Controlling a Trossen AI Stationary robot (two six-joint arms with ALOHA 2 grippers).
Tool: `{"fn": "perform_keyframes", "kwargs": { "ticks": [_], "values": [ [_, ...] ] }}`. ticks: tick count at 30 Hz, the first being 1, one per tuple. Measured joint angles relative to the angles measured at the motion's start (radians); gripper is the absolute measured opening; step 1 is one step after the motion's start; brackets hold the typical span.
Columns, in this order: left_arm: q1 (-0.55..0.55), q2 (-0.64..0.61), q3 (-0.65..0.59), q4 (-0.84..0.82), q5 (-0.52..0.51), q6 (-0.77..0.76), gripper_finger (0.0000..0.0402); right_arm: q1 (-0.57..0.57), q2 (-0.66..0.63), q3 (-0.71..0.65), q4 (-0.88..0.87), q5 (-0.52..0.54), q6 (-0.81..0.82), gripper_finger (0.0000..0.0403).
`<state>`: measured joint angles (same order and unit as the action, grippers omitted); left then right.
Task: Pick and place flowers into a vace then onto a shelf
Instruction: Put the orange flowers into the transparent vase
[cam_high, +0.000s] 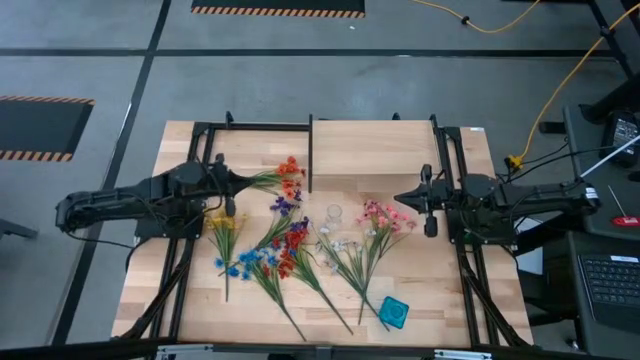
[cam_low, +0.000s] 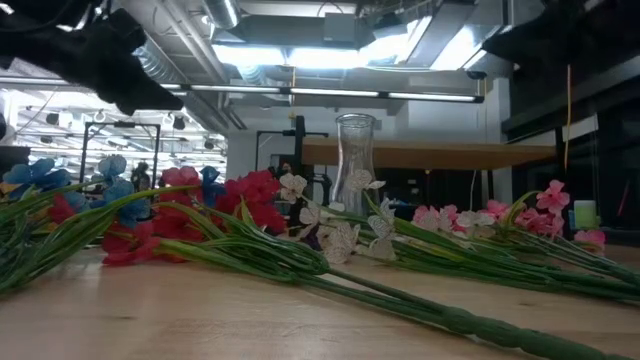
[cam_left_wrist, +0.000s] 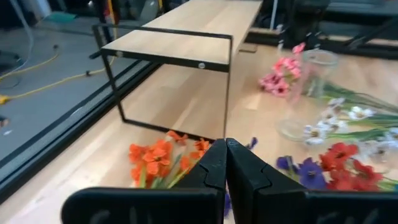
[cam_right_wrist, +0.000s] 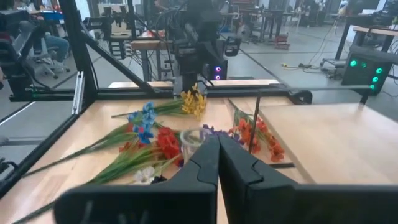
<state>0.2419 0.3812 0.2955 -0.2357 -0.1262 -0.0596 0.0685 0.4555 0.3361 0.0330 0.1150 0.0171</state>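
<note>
The flowers lie flat on the tabletop in loose sprays: orange (cam_high: 290, 175), yellow (cam_high: 224, 222), purple (cam_high: 285, 205), red and blue (cam_high: 280, 255), white (cam_high: 335, 242) and pink (cam_high: 385, 215). A clear glass vase (cam_high: 334, 213) stands upright among them, in front of the shelf (cam_high: 372, 150), a pale board on black posts at the far middle. My left gripper (cam_high: 243, 181) is shut and hangs above the orange spray's stems (cam_left_wrist: 158, 158). My right gripper (cam_high: 398, 197) is shut too. It points toward the vase (cam_right_wrist: 191, 142) from the right, beside the pink blooms.
A small teal square object (cam_high: 394, 311) lies near the front edge, right of the stems. Black frame rails run along both table sides. The shelf's thin black posts (cam_left_wrist: 227, 87) stand just past the orange blooms. Bare wood shows at the near left and right corners.
</note>
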Motion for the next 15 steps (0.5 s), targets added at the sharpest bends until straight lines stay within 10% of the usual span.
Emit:
{"fn": "perform_keyframes", "kwargs": {
  "ticks": [15],
  "values": [
    [0.000,0.472,0.250,-0.041,-0.119,-0.009,0.0001,-0.045,0.071,0.019,-0.012,0.000,-0.106,0.0023]
  ]
}}
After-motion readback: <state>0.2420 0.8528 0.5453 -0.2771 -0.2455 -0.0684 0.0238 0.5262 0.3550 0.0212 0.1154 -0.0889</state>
